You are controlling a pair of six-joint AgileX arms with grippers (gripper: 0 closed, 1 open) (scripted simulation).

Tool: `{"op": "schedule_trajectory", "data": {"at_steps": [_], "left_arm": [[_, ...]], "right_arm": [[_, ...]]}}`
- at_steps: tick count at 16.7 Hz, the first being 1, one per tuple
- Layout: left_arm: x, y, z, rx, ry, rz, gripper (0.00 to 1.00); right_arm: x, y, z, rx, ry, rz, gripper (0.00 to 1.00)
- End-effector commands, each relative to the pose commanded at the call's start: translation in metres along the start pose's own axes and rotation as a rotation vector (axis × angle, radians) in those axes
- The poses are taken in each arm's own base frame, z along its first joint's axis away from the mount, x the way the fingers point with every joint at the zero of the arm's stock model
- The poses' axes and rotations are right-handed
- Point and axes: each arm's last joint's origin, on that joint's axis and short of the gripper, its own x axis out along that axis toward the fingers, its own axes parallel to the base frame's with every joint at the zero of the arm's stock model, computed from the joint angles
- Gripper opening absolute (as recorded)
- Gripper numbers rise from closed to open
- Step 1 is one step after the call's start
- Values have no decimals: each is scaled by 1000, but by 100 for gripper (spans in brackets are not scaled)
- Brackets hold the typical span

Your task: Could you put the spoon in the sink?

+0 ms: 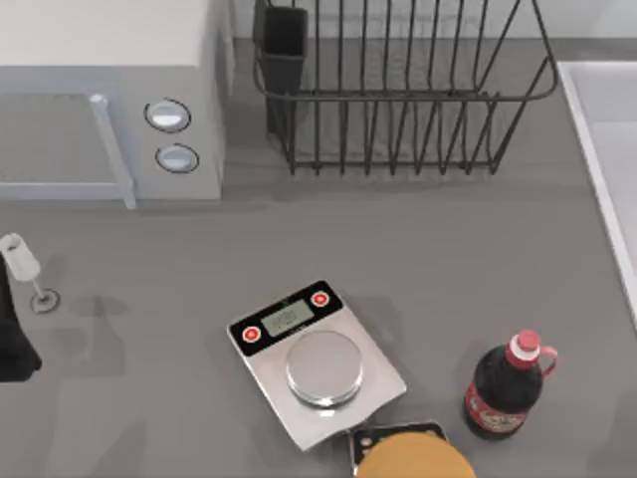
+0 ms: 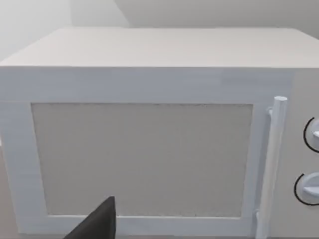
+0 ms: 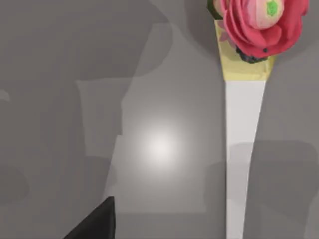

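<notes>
— What's on the grey counter [image 1: 478,249], biggest things first?

— The white microwave [image 1: 109,60] takes the back left corner, door shut, two round knobs beside its bar handle. The sink [image 1: 597,159] runs along the right edge, a pale basin behind a straight, lighter rim. At the back edge, between the two, stands the black wire dish rack [image 1: 398,95], with a dark cutlery cup [image 1: 284,50] at its left end.

— And nearer the front?

— A silver kitchen scale [image 1: 317,360] sits turned at an angle near the middle of the front edge, its round pan bare. Just beside its front corner is a rounded orange thing [image 1: 413,460], cut off by the front edge; I can't say what it is. To the right of that stands a dark cola bottle [image 1: 506,388] with a red cap. A small wine glass [image 1: 25,269] stands at the left edge.

— Where is the spoon?

— The spoon [image 3: 241,149] lies flat on bare counter below the right gripper [image 3: 97,224], not touching it. It has a white tapered handle, a yellow band and a pink flower [image 3: 261,22] at one end. I can't place it against the edges.

— The grippers?

— The left gripper [image 2: 97,224] faces the microwave door, holding nothing I can see. Whether either is apart or together, I cannot tell.
</notes>
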Motion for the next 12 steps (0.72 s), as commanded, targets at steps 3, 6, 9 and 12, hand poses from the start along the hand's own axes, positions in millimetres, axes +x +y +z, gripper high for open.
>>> {"op": "schedule_trajectory", "data": {"at_steps": [3,6,9,12], "left_arm": [[0,0,0,0,0,0,100],[0,0,0,0,0,0,100],[0,0,0,0,0,0,100],[0,0,0,0,0,0,100]], "right_arm": [[32,0,-1,0,-9,-4,100],[50,2,-6,0,3,2,100],[51,2,-6,0,5,2,100],[51,2,-6,0,5,2,85]]}}
